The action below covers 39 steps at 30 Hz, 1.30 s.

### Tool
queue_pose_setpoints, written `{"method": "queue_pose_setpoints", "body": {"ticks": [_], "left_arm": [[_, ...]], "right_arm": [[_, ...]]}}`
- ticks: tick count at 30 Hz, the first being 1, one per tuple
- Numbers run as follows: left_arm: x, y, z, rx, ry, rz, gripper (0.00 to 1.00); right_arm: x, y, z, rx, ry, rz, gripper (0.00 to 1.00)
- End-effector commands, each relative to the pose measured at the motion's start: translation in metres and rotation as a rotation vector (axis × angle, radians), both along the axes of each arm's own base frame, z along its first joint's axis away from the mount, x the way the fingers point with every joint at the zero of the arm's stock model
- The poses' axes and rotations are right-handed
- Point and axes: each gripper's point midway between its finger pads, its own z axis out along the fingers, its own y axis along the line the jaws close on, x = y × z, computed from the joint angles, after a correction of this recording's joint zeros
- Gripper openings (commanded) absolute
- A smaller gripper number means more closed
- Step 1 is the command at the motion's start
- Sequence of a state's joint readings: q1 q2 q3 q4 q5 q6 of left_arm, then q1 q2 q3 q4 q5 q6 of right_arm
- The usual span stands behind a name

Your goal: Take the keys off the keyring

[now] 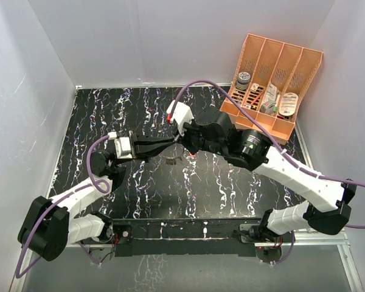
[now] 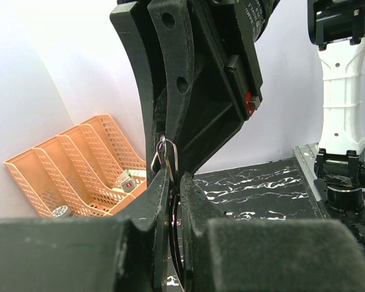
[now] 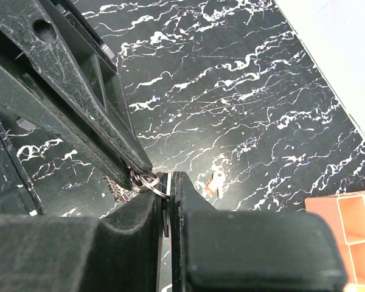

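Observation:
Both grippers meet tip to tip above the middle of the black marbled table. The keyring [image 3: 143, 181] is a small silvery wire circle pinched between them; it also shows in the left wrist view [image 2: 166, 155]. My left gripper [image 1: 172, 142] [image 2: 173, 177] is shut on the keyring from the left. My right gripper [image 1: 182, 139] [image 3: 169, 176] is shut on it from the right. Small grey keys [image 1: 172, 160] hang bunched just below the fingertips. A small red piece with a silvery key [image 3: 216, 182] lies loose on the table below, also seen from above [image 1: 192, 156].
An orange organiser [image 1: 290, 129] with several compartments holding small items leans at the back right corner; it shows in the left wrist view [image 2: 30, 167]. White walls enclose the table on three sides. The arm bases sit on the near edge.

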<state>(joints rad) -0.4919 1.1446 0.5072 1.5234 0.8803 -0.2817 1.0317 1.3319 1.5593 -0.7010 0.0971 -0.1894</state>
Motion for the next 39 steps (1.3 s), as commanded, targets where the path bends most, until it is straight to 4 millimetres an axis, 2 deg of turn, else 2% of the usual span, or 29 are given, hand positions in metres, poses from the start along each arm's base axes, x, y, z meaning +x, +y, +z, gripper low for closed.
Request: {"method": "queue_pose_setpoints", "body": {"ticks": [1, 11, 21, 27, 34, 39], "left_arm": [[-0.043, 0.011, 0.049, -0.118, -0.273, -0.049, 0.0], [-0.047, 0.013, 0.048, -0.093, -0.283, -0.038, 0.0], [-0.051, 0.013, 0.046, -0.067, -0.289, -0.048, 0.0], [-0.058, 0.011, 0.044, -0.037, -0.305, -0.091, 0.0], [-0.066, 0.014, 0.051, -0.058, -0.335, -0.104, 0.0], [-0.072, 0.017, 0.059, -0.072, -0.363, -0.114, 0.0]], "right_arm": [[-0.015, 0.029, 0.024, 0.139, -0.008, 0.116, 0.0], [-0.018, 0.01, 0.056, 0.194, -0.051, 0.077, 0.0], [-0.016, 0.006, 0.063, 0.205, -0.035, 0.043, 0.0], [-0.011, 0.008, 0.058, 0.155, 0.018, 0.001, 0.0], [-0.012, 0.018, 0.025, 0.038, 0.116, 0.015, 0.0], [-0.017, 0.023, 0.013, 0.026, 0.15, 0.042, 0.0]]}}
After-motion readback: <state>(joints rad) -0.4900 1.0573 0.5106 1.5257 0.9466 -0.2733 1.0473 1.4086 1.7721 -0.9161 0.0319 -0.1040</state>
